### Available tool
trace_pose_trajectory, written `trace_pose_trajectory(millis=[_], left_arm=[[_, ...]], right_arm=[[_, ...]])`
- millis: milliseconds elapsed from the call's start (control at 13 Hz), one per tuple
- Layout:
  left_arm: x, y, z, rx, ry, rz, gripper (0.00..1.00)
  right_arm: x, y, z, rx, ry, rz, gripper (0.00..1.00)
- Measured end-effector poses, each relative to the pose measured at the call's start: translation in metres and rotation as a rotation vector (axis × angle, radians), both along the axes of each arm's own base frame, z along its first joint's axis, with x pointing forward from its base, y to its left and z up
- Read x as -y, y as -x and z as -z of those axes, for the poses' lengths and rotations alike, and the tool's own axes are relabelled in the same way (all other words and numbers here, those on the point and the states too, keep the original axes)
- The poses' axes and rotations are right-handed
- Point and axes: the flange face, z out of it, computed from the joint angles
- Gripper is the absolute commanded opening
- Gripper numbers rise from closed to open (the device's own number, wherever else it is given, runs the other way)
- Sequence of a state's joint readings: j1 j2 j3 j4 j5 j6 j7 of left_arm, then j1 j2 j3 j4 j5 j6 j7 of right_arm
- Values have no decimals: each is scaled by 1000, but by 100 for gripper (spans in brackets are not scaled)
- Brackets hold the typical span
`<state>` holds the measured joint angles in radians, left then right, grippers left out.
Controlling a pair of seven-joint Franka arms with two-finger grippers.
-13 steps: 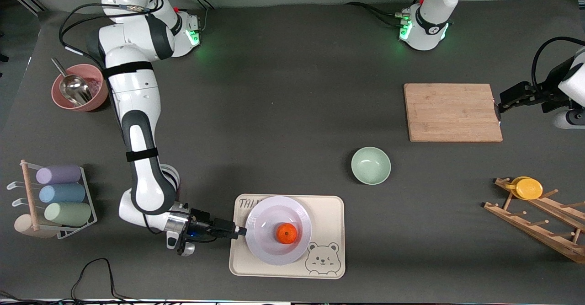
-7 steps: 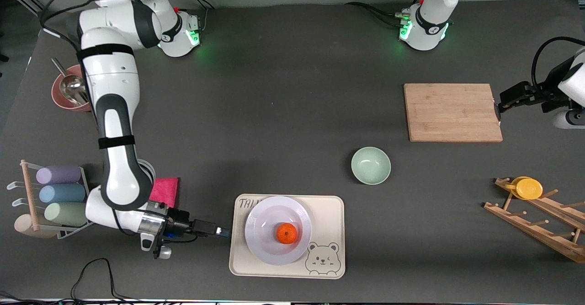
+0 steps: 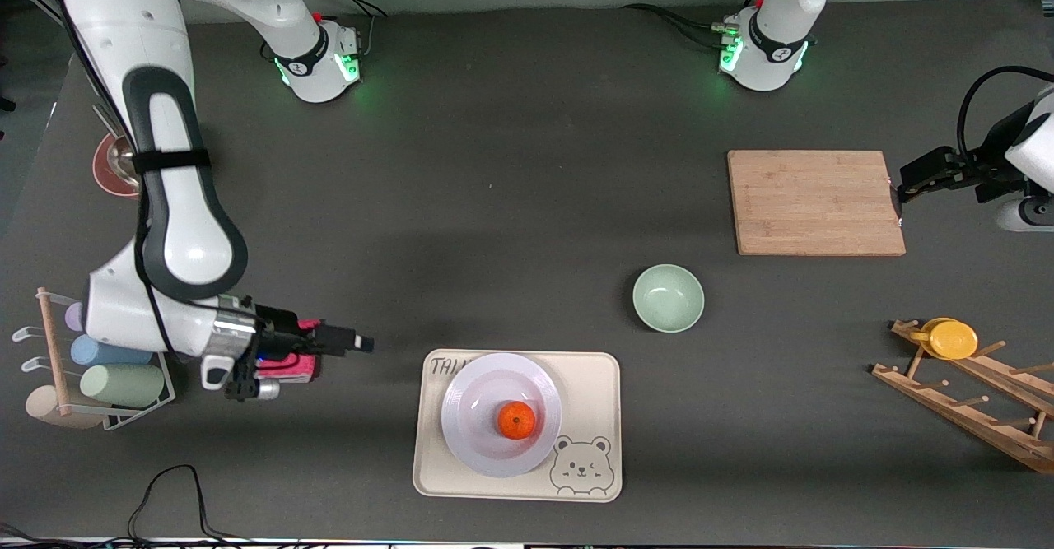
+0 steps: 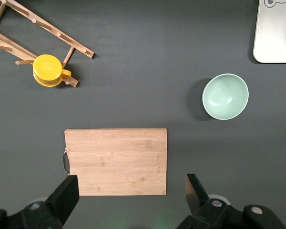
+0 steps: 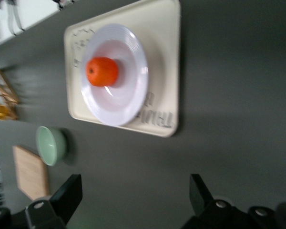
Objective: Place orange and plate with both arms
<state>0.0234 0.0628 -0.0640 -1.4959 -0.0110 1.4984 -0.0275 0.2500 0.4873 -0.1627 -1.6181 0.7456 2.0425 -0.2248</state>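
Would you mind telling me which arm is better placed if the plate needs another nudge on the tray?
Probably the right. The right gripper is open beside the tray holding the plate and orange; the left gripper waits at the cutting board.

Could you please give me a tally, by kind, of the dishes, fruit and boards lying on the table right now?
Plates: 1, the plate on the cream tray
Bowls: 2, the green bowl and the pink bowl
Mugs: 1, the yellow mug on the wooden rack
Fruit: 1, the orange on the plate
Cutting boards: 1, the wooden board
Trays: 1
Total: 7
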Motion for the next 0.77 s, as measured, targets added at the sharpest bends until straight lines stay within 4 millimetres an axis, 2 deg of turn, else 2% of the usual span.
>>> trace_pose_trajectory(millis=[230, 460, 614, 767], left_arm=[[0, 0, 0, 0, 0, 0, 100], [0, 0, 0, 0, 0, 0, 100], [0, 0, 0, 0, 0, 0, 100], [0, 0, 0, 0, 0, 0, 100]], right_arm=[[16, 30, -43, -22, 238, 12, 100], [4, 52, -71, -35, 509, -1, 100], [-2, 62, -93, -24, 594, -18, 100], [2, 64, -113, -14, 606, -17, 100]])
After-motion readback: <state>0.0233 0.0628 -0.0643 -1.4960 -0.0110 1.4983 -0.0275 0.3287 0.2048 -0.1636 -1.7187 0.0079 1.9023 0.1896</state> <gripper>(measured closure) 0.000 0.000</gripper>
